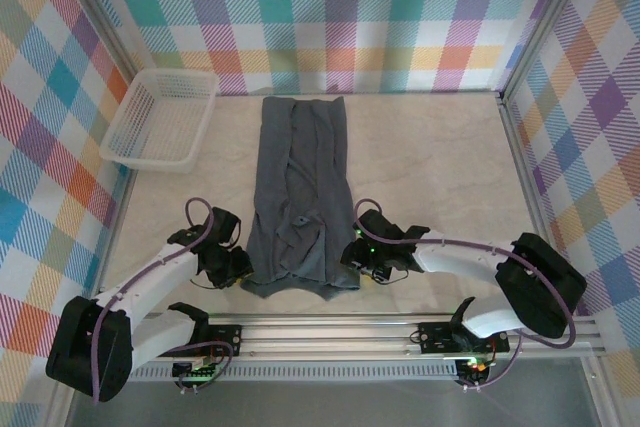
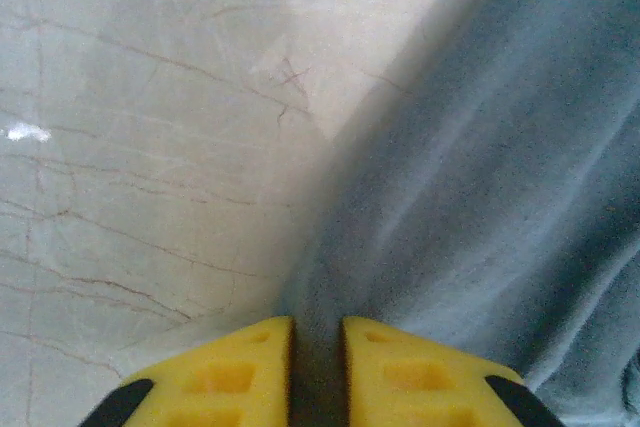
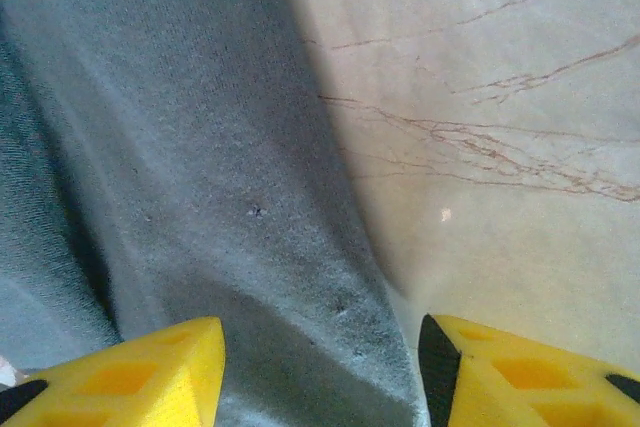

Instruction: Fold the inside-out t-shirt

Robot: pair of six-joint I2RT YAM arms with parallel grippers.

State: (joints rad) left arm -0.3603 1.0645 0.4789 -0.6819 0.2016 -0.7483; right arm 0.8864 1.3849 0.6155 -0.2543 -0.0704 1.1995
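The inside-out t-shirt (image 1: 300,187), slate blue-grey and folded lengthwise into a long, rumpled strip, lies down the middle of the pale marbled table (image 1: 450,167). Its far end is near the back wall and its near end is just ahead of the two arms' bases. The left gripper (image 1: 236,269) sits low at the strip's near left corner. Seen from its wrist, its yellow fingers (image 2: 225,377) are drawn almost together with only a dark slit between them. The shirt's left edge runs straight down into that slit, so the gripper is pinching the cloth at its border, with bare tabletop off to the left. The right gripper (image 1: 360,265) rests at the opposite near corner, level with its partner. From its wrist, its yellow fingers (image 3: 130,377) stand spread wide, one over the fabric and the other over bare table, and the shirt's right edge passes between them unclamped. Whether either of those fingers touches the cloth cannot be told. A white mesh basket (image 1: 160,119) stands at the table's far left corner, well apart from the shirt, and bright chequered walls (image 1: 340,7) close in the scene on three sides.
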